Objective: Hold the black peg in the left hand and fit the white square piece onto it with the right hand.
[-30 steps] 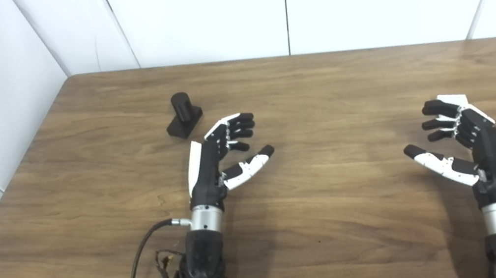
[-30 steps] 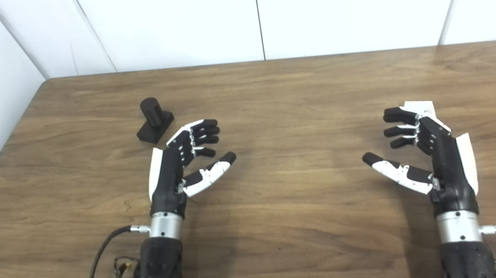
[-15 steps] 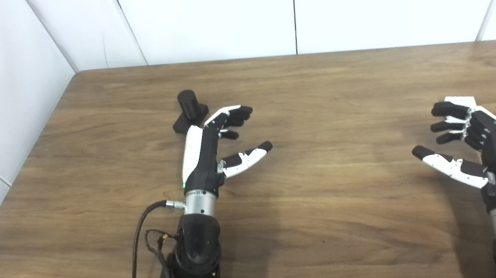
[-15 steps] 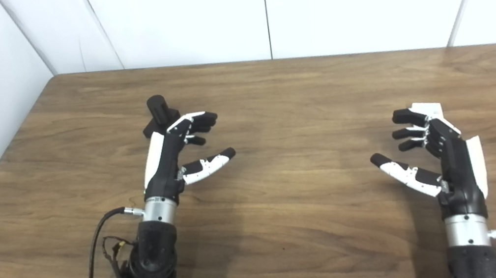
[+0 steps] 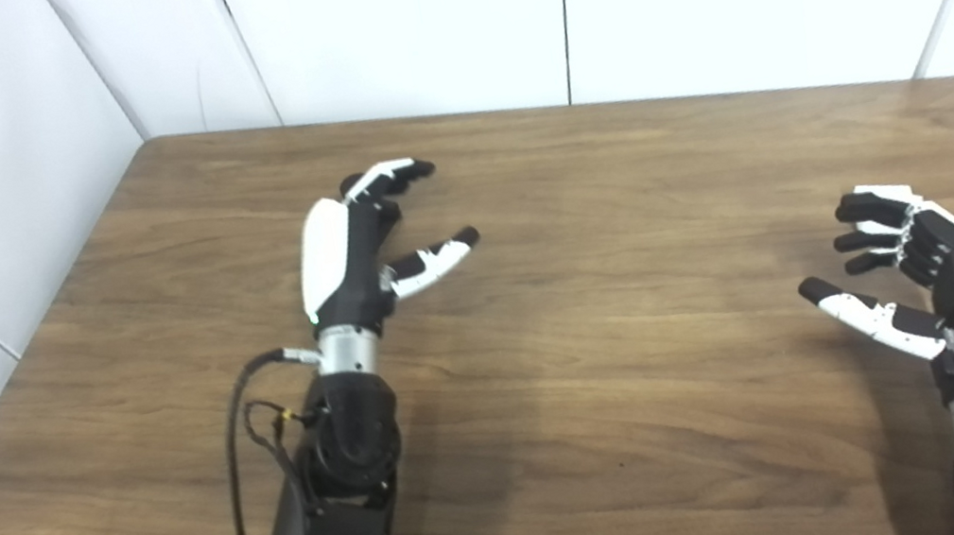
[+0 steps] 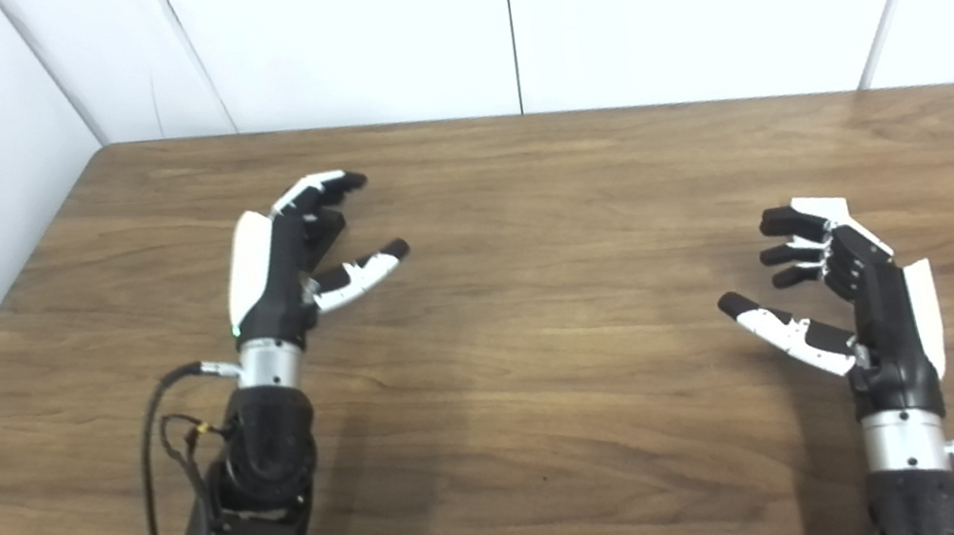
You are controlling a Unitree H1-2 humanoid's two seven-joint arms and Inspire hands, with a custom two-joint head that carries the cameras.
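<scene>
With the left hand (image 5: 350, 249) raised over the far left part of the table (image 5: 644, 356), its fingers (image 5: 395, 175) and thumb are spread apart and hold nothing. The black peg is hidden in both views; judge it to lie behind or under this hand, but you cannot confirm that from here. The step in hand is the approach for the grasp. Bring the hand down with the thumb on one side of the peg's post and the fingers on the other, and close only once the post sits well inside the span, so the base does not tip or skid on the smooth wood. Keep the right hand (image 6: 845, 295) waiting near the table's right side, well apart from the left; it is empty, with fingers curled and thumb spread. No white square piece can be made out with certainty near it. No brand, label or writing is legible on the hands, table or walls.
</scene>
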